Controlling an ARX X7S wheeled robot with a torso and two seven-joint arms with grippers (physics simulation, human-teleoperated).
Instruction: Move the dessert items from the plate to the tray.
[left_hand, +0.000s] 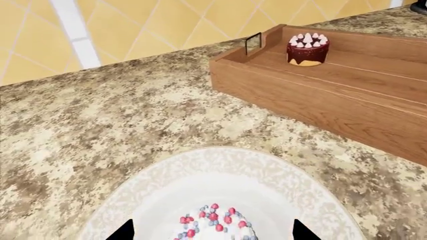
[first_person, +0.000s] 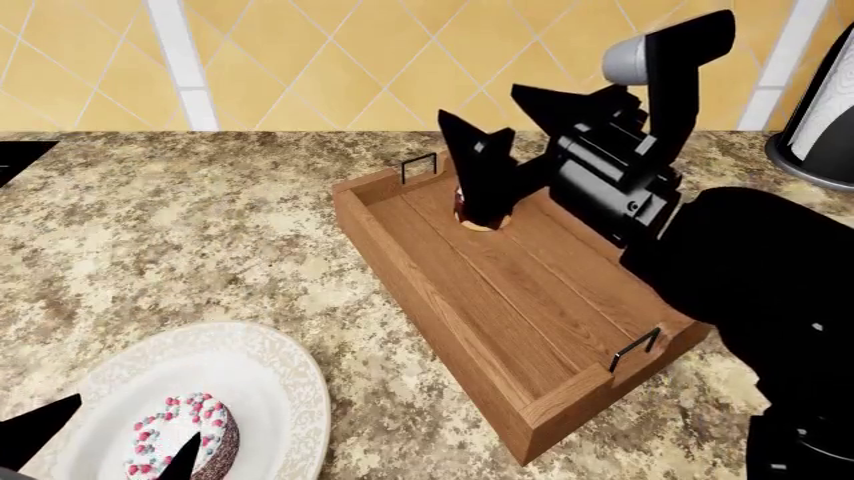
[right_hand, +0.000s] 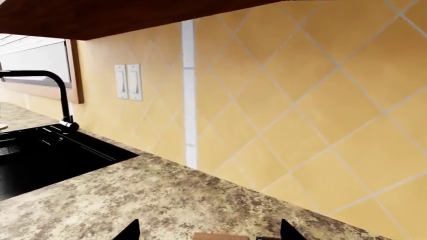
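Note:
One dessert cake (first_person: 187, 435), dark brown with white frosting and red-blue dots, sits on the white plate (first_person: 267, 360) at the lower left of the head view. My left gripper (first_person: 107, 450) is open with its fingers on either side of this cake. In the left wrist view the cake (left_hand: 213, 225) lies between the tips of the left gripper (left_hand: 212, 232), on the plate (left_hand: 220, 157). A second cake (left_hand: 308, 49) stands in the far end of the wooden tray (left_hand: 320, 100). In the head view my right gripper (first_person: 514, 150) is open just above it, hiding most of that cake (first_person: 463, 212) in the tray (first_person: 534, 290).
A speckled granite counter (first_person: 200, 240) runs under everything, backed by a yellow tiled wall. A black sink (right_hand: 40, 160) with a faucet (right_hand: 53, 95) lies to the left. A white paper towel roll on a black holder (first_person: 821, 110) stands at the far right. The tray has wire handles (first_person: 635, 348).

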